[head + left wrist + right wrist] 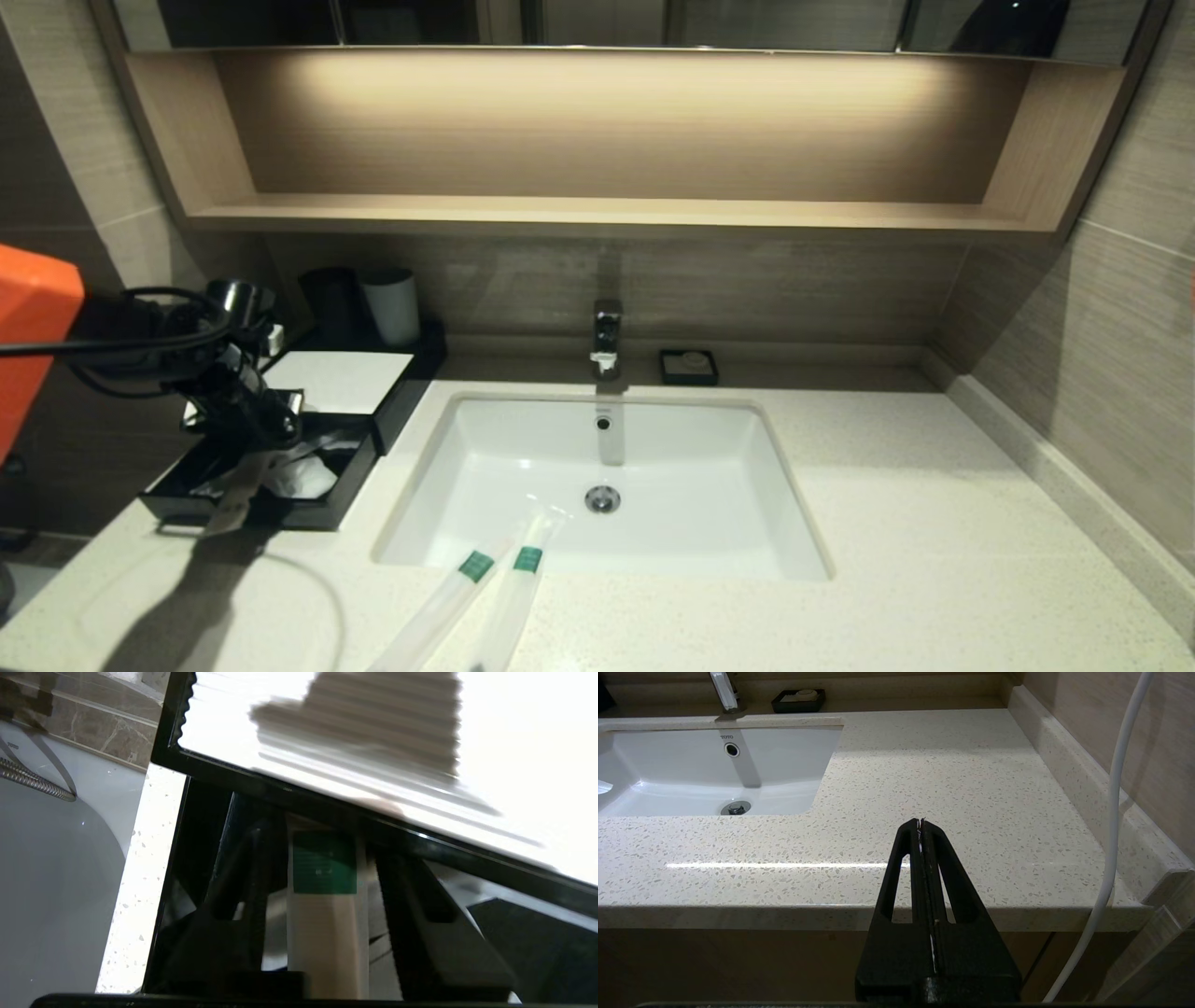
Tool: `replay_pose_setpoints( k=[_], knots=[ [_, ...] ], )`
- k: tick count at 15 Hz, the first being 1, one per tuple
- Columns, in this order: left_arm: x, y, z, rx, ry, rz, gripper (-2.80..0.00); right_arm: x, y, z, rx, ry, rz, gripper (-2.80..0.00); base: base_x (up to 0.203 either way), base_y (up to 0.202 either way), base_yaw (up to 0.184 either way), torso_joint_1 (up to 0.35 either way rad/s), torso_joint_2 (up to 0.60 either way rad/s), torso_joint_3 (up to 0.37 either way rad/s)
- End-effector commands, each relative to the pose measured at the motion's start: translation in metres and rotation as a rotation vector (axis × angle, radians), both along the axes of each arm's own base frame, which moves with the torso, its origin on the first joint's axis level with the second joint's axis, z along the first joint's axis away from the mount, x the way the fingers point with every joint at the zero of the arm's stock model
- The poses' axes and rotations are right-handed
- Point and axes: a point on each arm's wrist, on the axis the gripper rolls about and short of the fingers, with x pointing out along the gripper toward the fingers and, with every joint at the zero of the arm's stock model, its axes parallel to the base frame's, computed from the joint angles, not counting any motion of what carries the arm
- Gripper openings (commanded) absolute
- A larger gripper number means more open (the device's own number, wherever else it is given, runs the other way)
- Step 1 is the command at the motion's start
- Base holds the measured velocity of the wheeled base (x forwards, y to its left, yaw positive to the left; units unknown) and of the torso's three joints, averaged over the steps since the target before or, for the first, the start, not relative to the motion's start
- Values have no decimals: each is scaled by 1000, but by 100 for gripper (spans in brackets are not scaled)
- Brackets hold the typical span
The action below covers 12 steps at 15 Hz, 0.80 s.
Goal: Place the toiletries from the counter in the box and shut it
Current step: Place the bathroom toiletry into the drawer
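The black box with its white top panel (336, 378) stands at the counter's (887, 523) left, its drawer (350, 467) pulled out toward me. My left gripper (271, 431) hangs over the open drawer. In the left wrist view the left gripper (322, 851) is open, and one sachet (324, 933) with a green band lies between the spread fingers with gaps on both sides. In the head view this sachet (229, 499) slants over the drawer's front edge. Two more sachets (448, 597) (513, 597) lie at the counter's front, ends over the sink rim. My right gripper (920, 823) is shut, parked off the counter's front right.
The white sink (709, 523) fills the middle, with a faucet (607, 336) behind it and a small black soap dish (689, 366) to its right. A black cup (331, 299) and a white cup (392, 303) stand behind the box. White crumpled items (308, 478) lie in the drawer.
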Motion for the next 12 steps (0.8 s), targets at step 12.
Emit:
replay_pose_setpoints(
  k=[12],
  knots=[
    [-71, -16, 74, 14, -138, -19, 0, 0, 0, 0, 1, 1, 0, -280, 0, 0, 0, 0, 0, 0]
  ],
)
